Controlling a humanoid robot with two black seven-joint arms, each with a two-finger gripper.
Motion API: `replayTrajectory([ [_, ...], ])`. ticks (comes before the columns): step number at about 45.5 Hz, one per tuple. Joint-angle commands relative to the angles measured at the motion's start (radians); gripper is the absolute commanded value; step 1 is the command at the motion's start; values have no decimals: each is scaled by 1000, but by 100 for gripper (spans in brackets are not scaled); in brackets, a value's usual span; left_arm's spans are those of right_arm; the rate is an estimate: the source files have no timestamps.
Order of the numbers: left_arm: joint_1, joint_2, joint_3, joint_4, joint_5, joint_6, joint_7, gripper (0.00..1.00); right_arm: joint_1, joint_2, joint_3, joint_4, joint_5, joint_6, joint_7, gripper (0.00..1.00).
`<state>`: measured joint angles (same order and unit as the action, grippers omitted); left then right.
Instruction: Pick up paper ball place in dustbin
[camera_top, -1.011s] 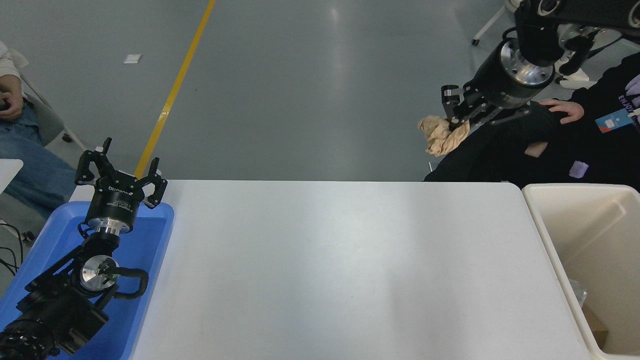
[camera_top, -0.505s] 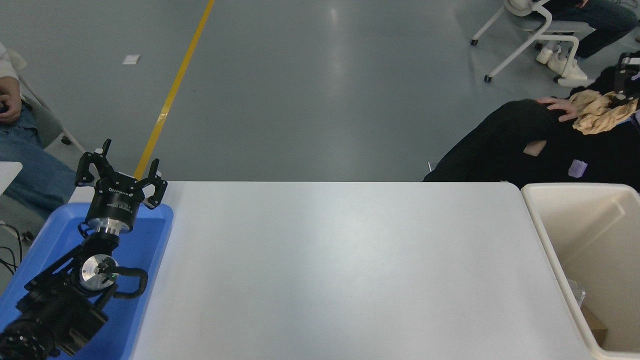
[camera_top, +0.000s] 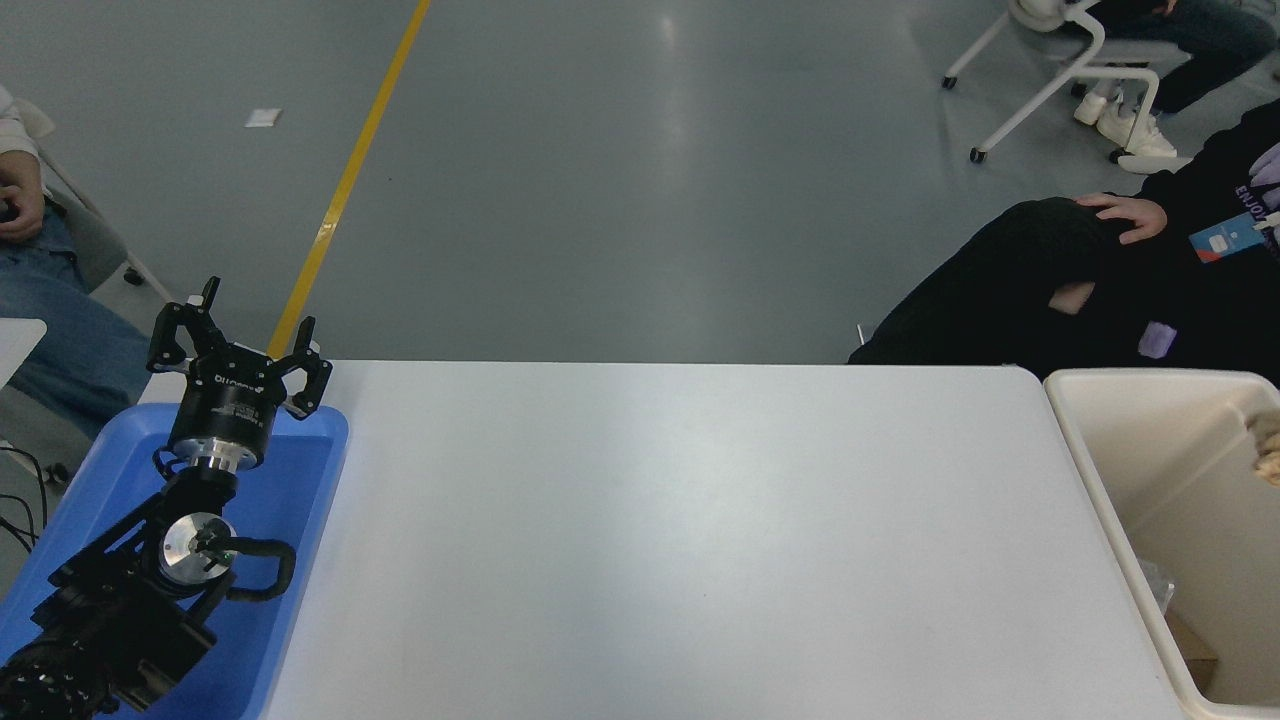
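Note:
The cream-white dustbin (camera_top: 1090, 465) stands at the table's right end, cut off by the picture's right edge. A sliver of the tan paper ball (camera_top: 1268, 445) shows at the right edge, over the dustbin's inside; most of it is out of view. My right gripper is out of view. My left gripper (camera_top: 240, 335) is parked at the lower left over the blue tray, open and empty.
A shallow blue tray (camera_top: 300, 500) lies under the left arm. A person in black sits at the far right with a hand (camera_top: 1125, 215) on a knee. Another person sits at the far left. Some clear wrap and brown scrap lie in the dustbin's bottom (camera_top: 1180, 640).
The right gripper with the paper ball moved right and down, out of the picture; only an edge of the ball shows now over the dustbin. The left arm has not moved.

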<state>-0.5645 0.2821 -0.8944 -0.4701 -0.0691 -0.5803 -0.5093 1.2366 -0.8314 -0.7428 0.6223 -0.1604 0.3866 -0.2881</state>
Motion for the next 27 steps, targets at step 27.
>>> replayTrajectory([
  [27,-2,0,0,-1,0,-1,0,99,-631,552,152,-702,19,-572,4,0],
])
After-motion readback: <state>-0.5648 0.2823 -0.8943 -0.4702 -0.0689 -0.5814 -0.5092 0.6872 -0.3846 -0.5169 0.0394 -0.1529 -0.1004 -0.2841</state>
